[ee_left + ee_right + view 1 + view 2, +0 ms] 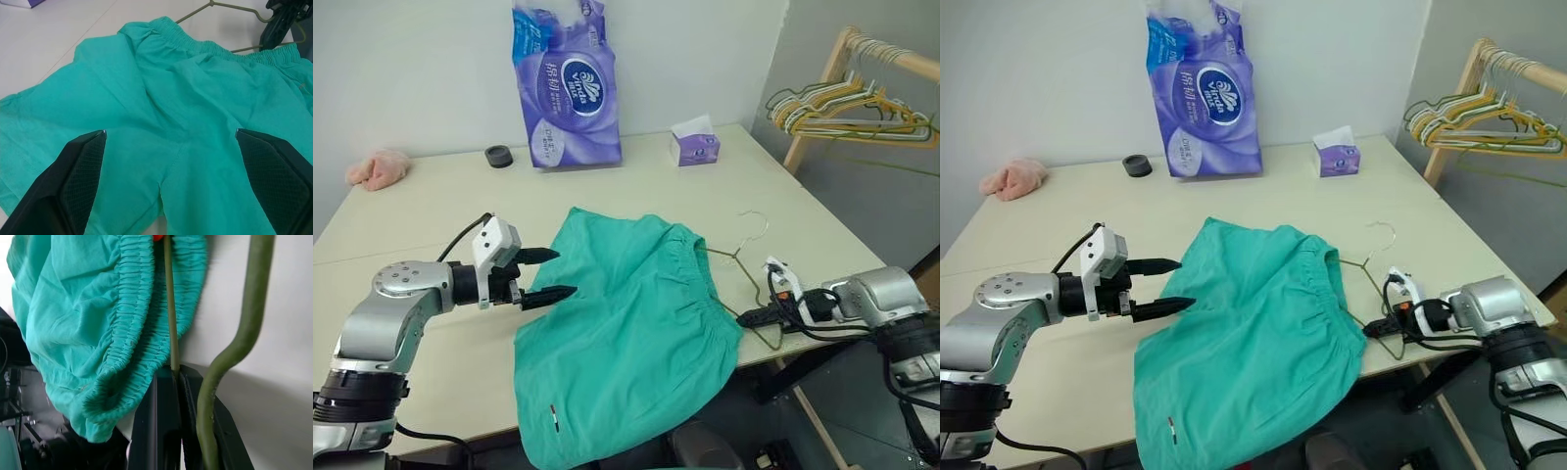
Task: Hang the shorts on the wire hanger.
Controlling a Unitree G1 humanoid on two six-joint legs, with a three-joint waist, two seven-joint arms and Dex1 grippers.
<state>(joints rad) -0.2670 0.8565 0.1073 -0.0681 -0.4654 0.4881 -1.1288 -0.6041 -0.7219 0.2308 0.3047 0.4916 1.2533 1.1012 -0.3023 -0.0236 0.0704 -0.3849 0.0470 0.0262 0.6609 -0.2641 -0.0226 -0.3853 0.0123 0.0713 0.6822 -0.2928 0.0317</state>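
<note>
The teal shorts (pixel 626 333) lie spread on the table (pixel 431 206), their lower part drooping over the front edge. The thin olive wire hanger (pixel 736 257) lies at their right, one arm tucked into the gathered waistband (pixel 132 323). My right gripper (pixel 745 316) reaches in from the right at the table's front corner. It is shut on the hanger's wire (pixel 169 308), just beside the waistband. My left gripper (pixel 564 272) hovers at the shorts' left edge, open, with fabric showing between its fingers (pixel 83 181) and nothing held.
At the back of the table stand a purple tissue pack (pixel 566 83), a small tissue box (pixel 695 147) and a black ring (pixel 498 156). A pink cloth (pixel 378 168) lies far left. A wooden rack (pixel 832 69) with a bunch of hangers (pixel 857 108) stands at the right.
</note>
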